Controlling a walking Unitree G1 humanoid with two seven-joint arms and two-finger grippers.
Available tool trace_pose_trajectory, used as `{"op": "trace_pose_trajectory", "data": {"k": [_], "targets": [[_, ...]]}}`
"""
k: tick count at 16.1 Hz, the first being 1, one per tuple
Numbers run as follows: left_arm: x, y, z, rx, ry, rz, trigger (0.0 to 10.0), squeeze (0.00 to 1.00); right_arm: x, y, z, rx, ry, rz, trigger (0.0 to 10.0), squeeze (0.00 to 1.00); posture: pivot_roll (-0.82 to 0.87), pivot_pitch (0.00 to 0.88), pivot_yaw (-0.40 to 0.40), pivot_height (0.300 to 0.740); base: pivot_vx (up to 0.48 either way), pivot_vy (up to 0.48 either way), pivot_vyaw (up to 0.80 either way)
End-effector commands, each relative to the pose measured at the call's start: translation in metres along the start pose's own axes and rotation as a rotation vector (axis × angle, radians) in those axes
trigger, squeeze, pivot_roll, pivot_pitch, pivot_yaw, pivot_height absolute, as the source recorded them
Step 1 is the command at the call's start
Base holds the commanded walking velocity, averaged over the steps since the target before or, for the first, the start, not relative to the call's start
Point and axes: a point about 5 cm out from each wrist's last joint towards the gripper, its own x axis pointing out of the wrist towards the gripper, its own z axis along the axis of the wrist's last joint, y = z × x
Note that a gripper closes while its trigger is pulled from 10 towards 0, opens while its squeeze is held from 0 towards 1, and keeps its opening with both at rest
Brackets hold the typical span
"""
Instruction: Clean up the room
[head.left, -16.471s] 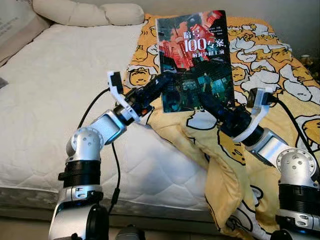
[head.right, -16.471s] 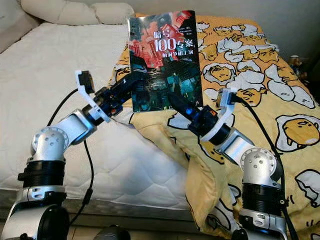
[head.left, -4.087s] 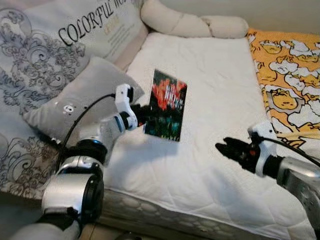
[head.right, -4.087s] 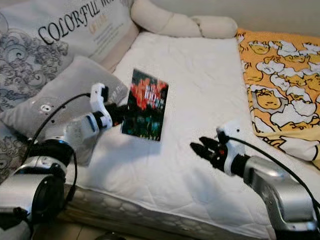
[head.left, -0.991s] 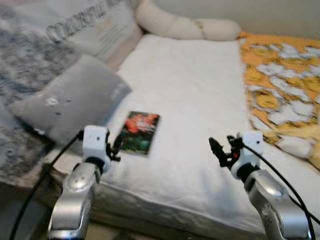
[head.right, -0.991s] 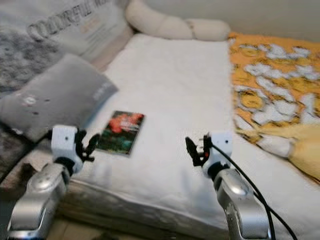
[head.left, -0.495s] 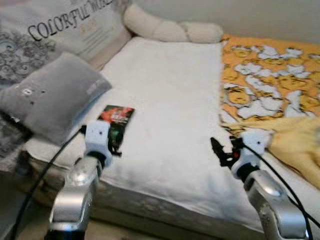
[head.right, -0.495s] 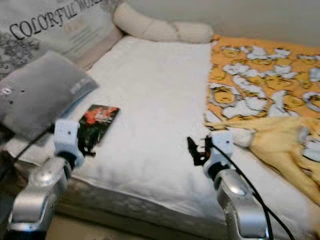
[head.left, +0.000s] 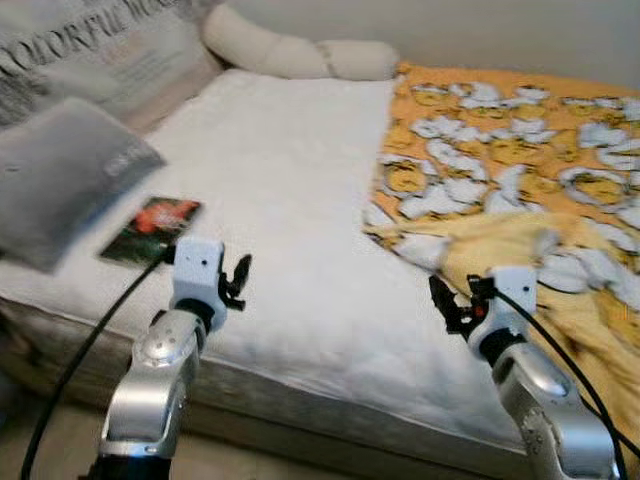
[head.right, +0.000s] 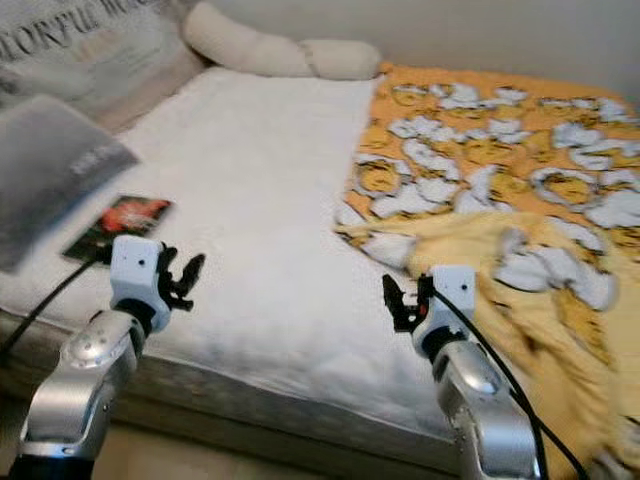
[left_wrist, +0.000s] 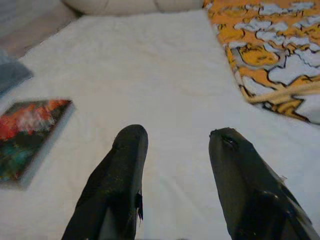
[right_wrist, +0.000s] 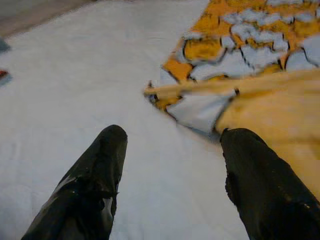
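Bed (head.left: 290, 190) half tidy — yellow blanket (head.left: 520, 180) lay rumpled along its right side, edge folded back, probably left to straighten. Book (head.left: 152, 228) set flat beside grey pillow (head.left: 60, 175). Left gripper (left_wrist: 177, 150) and right gripper (right_wrist: 172, 145) spread wide, empty — hovering above sheet.

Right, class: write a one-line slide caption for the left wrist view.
Open left pincer above the white mattress, book to one side, yellow blanket to the other.
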Motion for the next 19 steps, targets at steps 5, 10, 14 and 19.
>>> {"op": "trace_pose_trajectory", "data": {"k": [5, 10, 14, 19], "targets": [[0.0, -0.002, 0.013, 0.001, -0.067, -0.031, 10.0, 0.0, 0.005, 0.007, 0.005, -0.027, -0.005, 0.042, 10.0, 0.0, 0.0, 0.0, 0.018, 0.74, 0.0, 0.0, 0.0], [-0.001, -0.002, 0.015, -0.021, -0.082, -0.042, 10.0, 0.0, 0.009, 0.007, 0.006, -0.036, -0.004, 0.051, 10.0, 0.0, 0.0, 0.0, 0.015, 0.74, 0.25, 0.0, -0.26], [-0.001, 0.0, 0.014, -0.028, -0.077, -0.037, 10.0, 0.0, 0.011, 0.007, 0.007, -0.035, 0.006, 0.064, 10.0, 0.0, 0.01, 0.0, 0.012, 0.74, 0.334, 0.0, 0.0], [-0.001, 0.0, 0.014, -0.031, -0.076, -0.037, 10.0, 0.0, 0.013, 0.007, 0.008, -0.047, -0.003, 0.065, 10.0, 0.0, 0.01, 0.0, 0.012, 0.74, 0.335, 0.0, -0.47]]}}
